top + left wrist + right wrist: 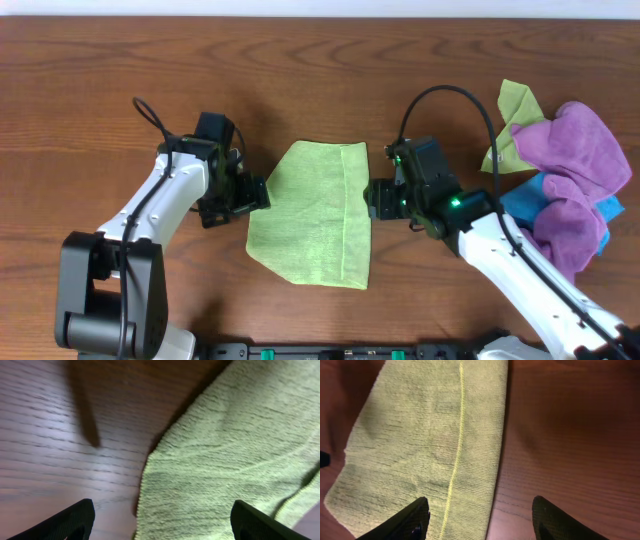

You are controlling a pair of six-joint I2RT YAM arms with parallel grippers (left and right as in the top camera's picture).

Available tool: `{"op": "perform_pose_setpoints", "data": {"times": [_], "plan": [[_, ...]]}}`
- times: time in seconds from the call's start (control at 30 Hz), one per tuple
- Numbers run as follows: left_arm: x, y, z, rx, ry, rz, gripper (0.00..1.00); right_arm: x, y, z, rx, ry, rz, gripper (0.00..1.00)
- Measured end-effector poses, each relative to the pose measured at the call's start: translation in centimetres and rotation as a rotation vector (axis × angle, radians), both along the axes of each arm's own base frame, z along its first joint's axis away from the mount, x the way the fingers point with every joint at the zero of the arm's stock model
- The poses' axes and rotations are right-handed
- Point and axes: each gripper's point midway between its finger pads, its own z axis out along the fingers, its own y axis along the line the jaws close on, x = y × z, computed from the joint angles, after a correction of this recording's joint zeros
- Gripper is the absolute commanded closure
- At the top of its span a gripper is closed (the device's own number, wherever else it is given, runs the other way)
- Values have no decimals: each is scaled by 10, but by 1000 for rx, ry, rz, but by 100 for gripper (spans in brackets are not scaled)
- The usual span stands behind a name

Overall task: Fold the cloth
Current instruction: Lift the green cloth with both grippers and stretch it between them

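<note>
Lime-green, two: centre cloth [312,210], second cloth [515,105]. Purple cloths [575,145]: two. Blue cloth [520,200]: one.

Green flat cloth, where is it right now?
In the overhead view, the cloth lies at the middle of the table, between the left claw and the right claw, with the pile of purple and blue cloths farther right.

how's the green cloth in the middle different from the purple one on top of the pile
The green cloth lies flat and partly folded; the purple cloth is crumpled. The green cloth lies by itself; the purple cloth is heaped on a blue cloth. Both are soft, textured cloths.
</note>
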Motion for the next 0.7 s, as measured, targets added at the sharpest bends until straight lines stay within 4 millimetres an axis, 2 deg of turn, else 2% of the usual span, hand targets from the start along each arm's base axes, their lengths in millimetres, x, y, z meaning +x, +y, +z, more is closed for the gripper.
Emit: {"op": "perform_pose_setpoints", "data": {"times": [0.3, 0.4, 0.47, 0.53, 0.57, 0.63, 0.7], "plan": [[-27, -15, -13, -110, 80, 2, 13, -1, 0, 2, 1, -3, 5, 34], [-38, -21, -20, -158, 109, 12, 18, -1, 0, 2, -1, -3, 7, 34], [-41, -26, -20, -190, 115, 19, 24, -1, 0, 2, -1, -3, 7, 35], [-38, -32, -18, -229, 106, 22, 44, -1, 0, 2, -1, -3, 7, 35], [-36, -36, -16, -254, 103, 26, 63, -1, 0, 2, -1, -3, 7, 35], [-35, -42, -12, -297, 103, 34, 93, -1, 0, 2, -1, -3, 7, 35], [-35, -47, -9, -333, 109, 37, 94, -1, 0, 2, -1, -2, 7, 35]]}}
